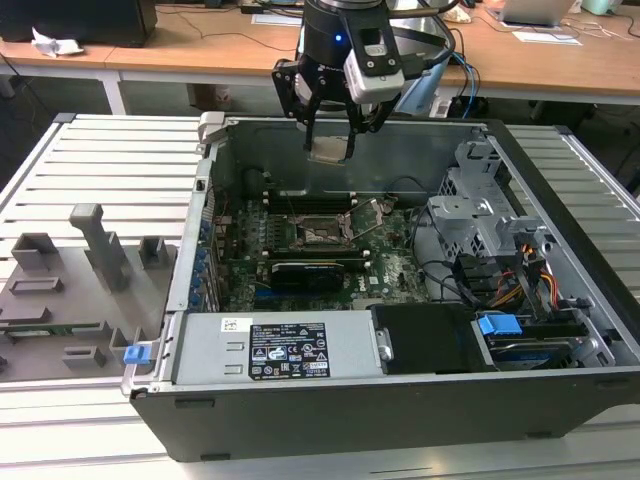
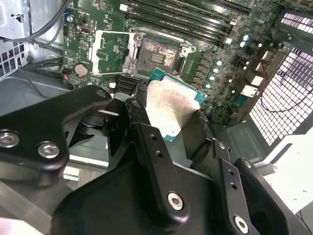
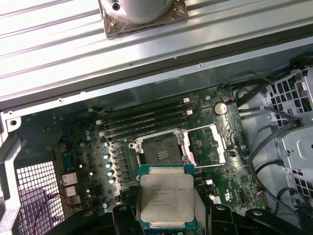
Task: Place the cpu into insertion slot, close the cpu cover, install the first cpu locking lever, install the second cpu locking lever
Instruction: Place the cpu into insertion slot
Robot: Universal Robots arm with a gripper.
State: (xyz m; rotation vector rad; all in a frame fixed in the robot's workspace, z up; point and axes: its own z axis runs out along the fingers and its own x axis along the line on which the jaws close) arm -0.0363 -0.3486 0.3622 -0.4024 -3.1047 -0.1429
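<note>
My gripper point(image 1: 330, 140) is shut on the cpu point(image 1: 331, 149), a small silver-grey square chip with a green edge. It hangs above the open computer case, clear of the green board point(image 1: 395, 265). In both wrist views the cpu point(image 3: 165, 195) point(image 2: 171, 103) sits between the black fingers point(image 2: 138, 110). The insertion slot point(image 3: 160, 150) point(image 2: 155, 54) point(image 1: 320, 231) lies bare below, a dark square socket with a metal rim. The cpu cover point(image 3: 211, 143) point(image 2: 111, 51) is swung open beside the slot. A thin wire locking lever point(image 3: 208, 128) stands along the cover's edge.
Memory slots point(image 3: 146, 120) run beside the socket. A long black card point(image 1: 312, 271) lies in front of it. A metal drive cage point(image 1: 478, 215) with cables fills the exterior view's right, a power supply point(image 1: 285, 347) the front. A grey fixture tray point(image 1: 70, 290) sits outside, left.
</note>
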